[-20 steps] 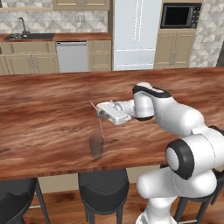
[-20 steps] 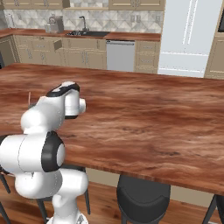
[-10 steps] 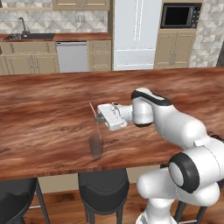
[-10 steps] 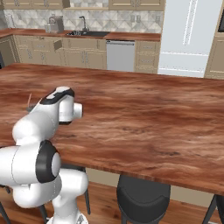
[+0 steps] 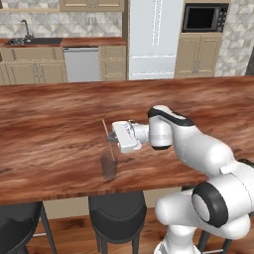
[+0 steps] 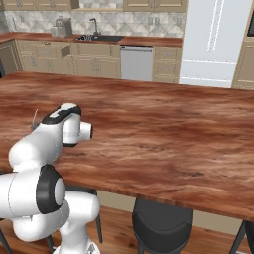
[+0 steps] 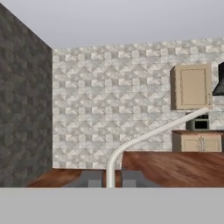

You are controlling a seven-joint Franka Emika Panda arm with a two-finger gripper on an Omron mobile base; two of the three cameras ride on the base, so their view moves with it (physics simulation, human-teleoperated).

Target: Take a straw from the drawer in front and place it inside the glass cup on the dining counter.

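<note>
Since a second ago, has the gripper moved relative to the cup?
Yes. The gripper, shut on the straw, has moved down and now sits just above the cup on the counter.

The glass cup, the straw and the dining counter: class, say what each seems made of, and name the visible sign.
Glass cup: likely glass or clear plastic; translucent grey-brown, the counter shows through.
Straw: probably plastic; thin, pale, smooth, with a soft bend in the hand view.
Dining counter: polished wood or wood veneer; reddish-brown grain with a glossy sheen.
</note>
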